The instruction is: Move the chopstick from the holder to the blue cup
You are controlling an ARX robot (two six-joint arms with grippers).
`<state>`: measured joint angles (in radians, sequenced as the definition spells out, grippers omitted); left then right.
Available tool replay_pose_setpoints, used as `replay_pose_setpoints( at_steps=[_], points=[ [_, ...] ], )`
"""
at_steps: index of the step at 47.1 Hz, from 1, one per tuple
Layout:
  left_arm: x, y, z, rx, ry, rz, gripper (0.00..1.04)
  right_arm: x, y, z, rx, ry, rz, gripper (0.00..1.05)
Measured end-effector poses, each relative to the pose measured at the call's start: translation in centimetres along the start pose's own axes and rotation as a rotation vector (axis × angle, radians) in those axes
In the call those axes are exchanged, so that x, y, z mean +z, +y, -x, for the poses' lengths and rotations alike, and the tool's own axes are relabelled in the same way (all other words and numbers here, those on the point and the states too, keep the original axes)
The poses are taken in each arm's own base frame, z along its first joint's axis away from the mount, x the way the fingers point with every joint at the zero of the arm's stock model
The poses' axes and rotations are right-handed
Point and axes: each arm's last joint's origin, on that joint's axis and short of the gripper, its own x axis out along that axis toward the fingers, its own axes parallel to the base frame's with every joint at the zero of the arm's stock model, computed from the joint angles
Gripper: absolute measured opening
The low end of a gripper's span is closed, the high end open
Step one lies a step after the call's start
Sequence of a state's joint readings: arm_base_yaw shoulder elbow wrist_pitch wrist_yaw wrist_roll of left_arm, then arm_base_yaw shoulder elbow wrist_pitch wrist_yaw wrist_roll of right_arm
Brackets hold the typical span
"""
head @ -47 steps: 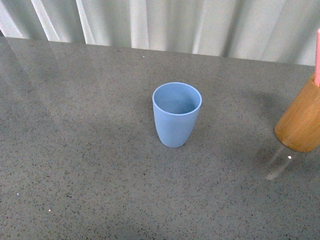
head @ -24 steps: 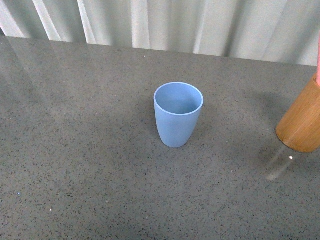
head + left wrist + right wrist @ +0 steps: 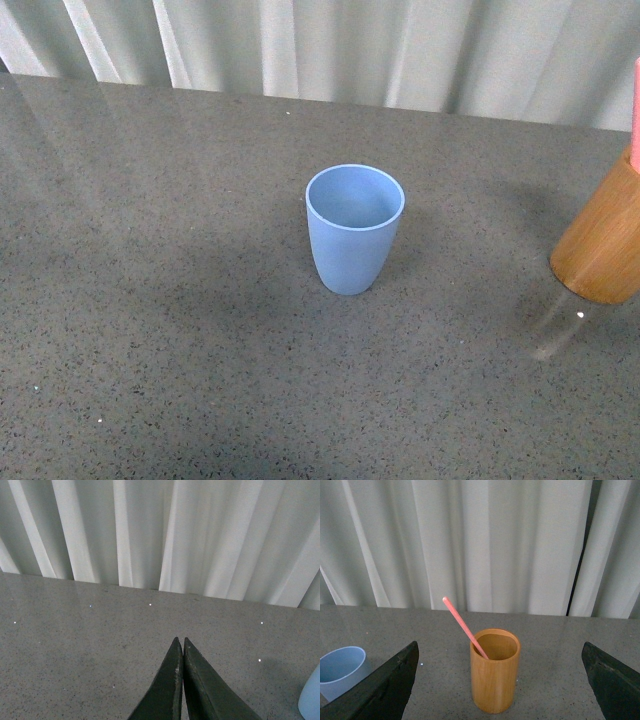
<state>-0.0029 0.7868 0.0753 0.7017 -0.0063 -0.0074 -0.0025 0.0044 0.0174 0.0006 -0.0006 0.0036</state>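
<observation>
The blue cup (image 3: 354,227) stands upright and empty in the middle of the table. It also shows in the right wrist view (image 3: 341,671) and as a sliver in the left wrist view (image 3: 311,696). The bamboo holder (image 3: 603,239) stands at the right edge of the front view, and in the right wrist view (image 3: 494,670). One pink chopstick (image 3: 464,627) leans in it, its top showing in the front view (image 3: 635,100). My right gripper (image 3: 500,680) is wide open, facing the holder from a short way off. My left gripper (image 3: 179,641) is shut and empty above bare table.
The table (image 3: 160,300) is dark grey speckled stone. A white pleated curtain (image 3: 350,45) hangs along its far edge.
</observation>
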Motion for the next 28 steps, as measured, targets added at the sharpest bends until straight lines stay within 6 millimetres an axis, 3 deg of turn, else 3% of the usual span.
replay_pose_setpoints(
  at_steps=[11,28],
  points=[
    [-1.0,0.0,1.1,-0.003,-0.003,0.0,0.04,0.0,0.0,0.0,0.0,0.0,0.0,0.95],
    [-0.3,0.0,2.9,-0.004,-0.027,0.0,0.04,0.0,0.0,0.0,0.0,0.0,0.0,0.95]
  ],
)
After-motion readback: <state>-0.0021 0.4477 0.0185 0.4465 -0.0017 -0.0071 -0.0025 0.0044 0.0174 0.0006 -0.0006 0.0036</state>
